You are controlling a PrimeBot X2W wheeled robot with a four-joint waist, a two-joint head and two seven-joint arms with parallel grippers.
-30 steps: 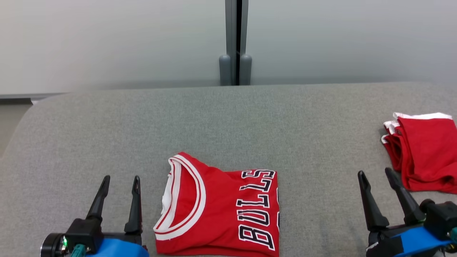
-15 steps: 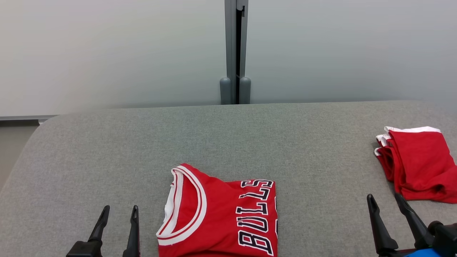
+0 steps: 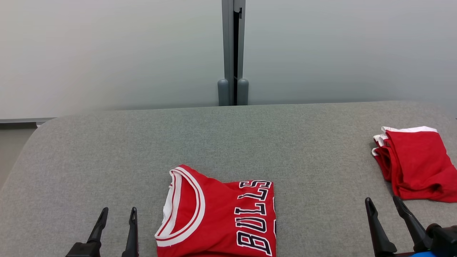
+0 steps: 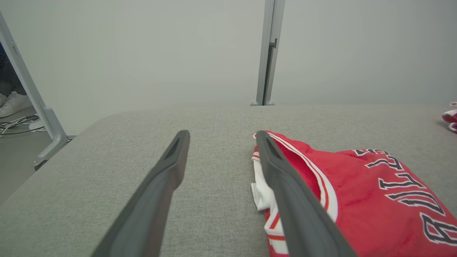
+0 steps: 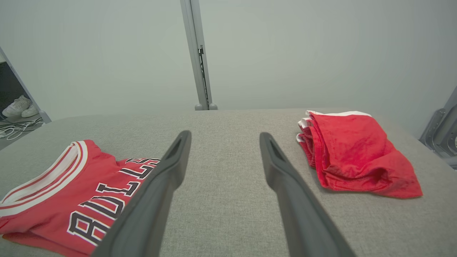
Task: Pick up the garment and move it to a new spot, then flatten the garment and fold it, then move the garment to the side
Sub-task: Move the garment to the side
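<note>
A folded red jersey garment (image 3: 217, 217) with white trim and black BULLS lettering lies flat at the near middle of the grey table (image 3: 228, 142). To its left my left gripper (image 3: 119, 213) stands open with nothing between its fingers. In the left wrist view the garment (image 4: 357, 200) lies just right of the left gripper (image 4: 221, 135). At the lower right my right gripper (image 3: 382, 202) is open and holds nothing. The right wrist view has the garment (image 5: 64, 192) left of the right gripper (image 5: 225, 137).
A second folded red cloth (image 3: 416, 164) with white edging lies at the table's right side, also (image 5: 353, 153) to the right in the right wrist view. A grey post (image 3: 232, 53) and pale wall panels stand behind the table. Shoes (image 5: 18, 107) and cables lie on the floor at the left.
The head camera has tilted up, so the whole picture has slid down. Both grippers have sunk lower in the picture. The garment has not moved on the table.
</note>
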